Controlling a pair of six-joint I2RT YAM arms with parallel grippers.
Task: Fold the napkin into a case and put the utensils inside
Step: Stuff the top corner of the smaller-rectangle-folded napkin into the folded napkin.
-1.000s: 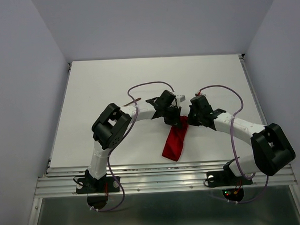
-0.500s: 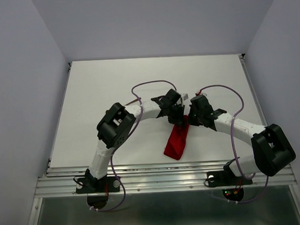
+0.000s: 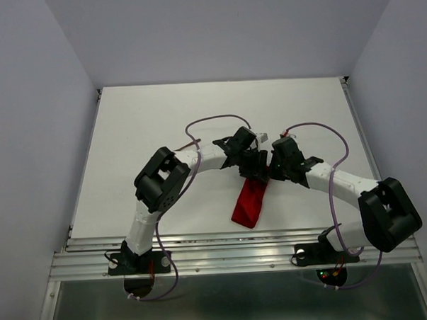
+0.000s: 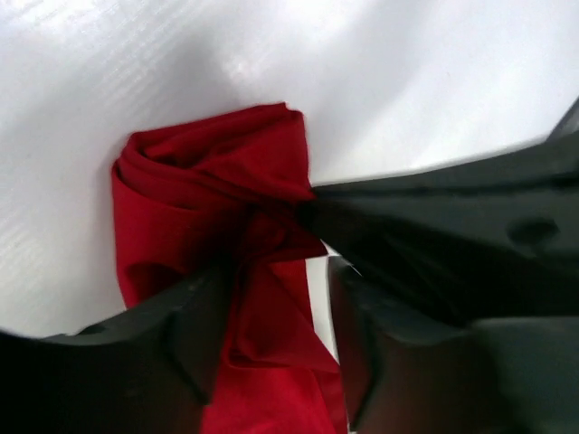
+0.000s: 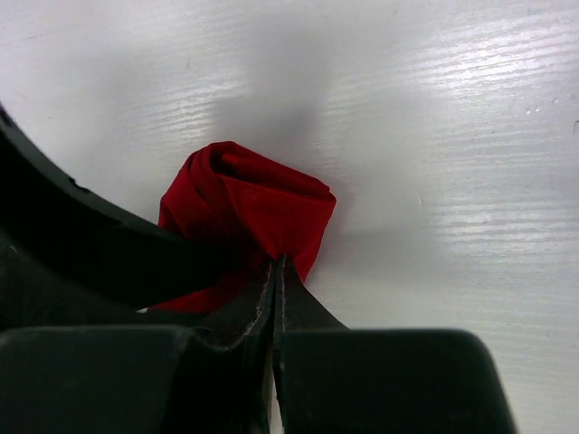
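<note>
The red napkin (image 3: 248,201) lies as a narrow folded strip running toward the near edge, with its far end bunched up. Both grippers meet at that far end. My left gripper (image 3: 254,171) stands open over the bunched cloth (image 4: 262,298), which lies loose between its fingers with a strip of table showing beside it. My right gripper (image 5: 279,264) is shut, its tips pinching the napkin's rolled end (image 5: 249,199). A thin brown sliver (image 3: 178,148) shows beside the left forearm, perhaps one of the utensils; otherwise they are hidden.
The white table (image 3: 148,120) stretches out behind and to the left of the arms. A metal rail (image 3: 232,251) runs along the near edge below the napkin. Purple cables (image 3: 212,120) loop above both wrists.
My left gripper's jaws have opened, letting go of the cloth they pinched. The left wrist drew closer to the right gripper. The right gripper stayed shut on the napkin's end.
</note>
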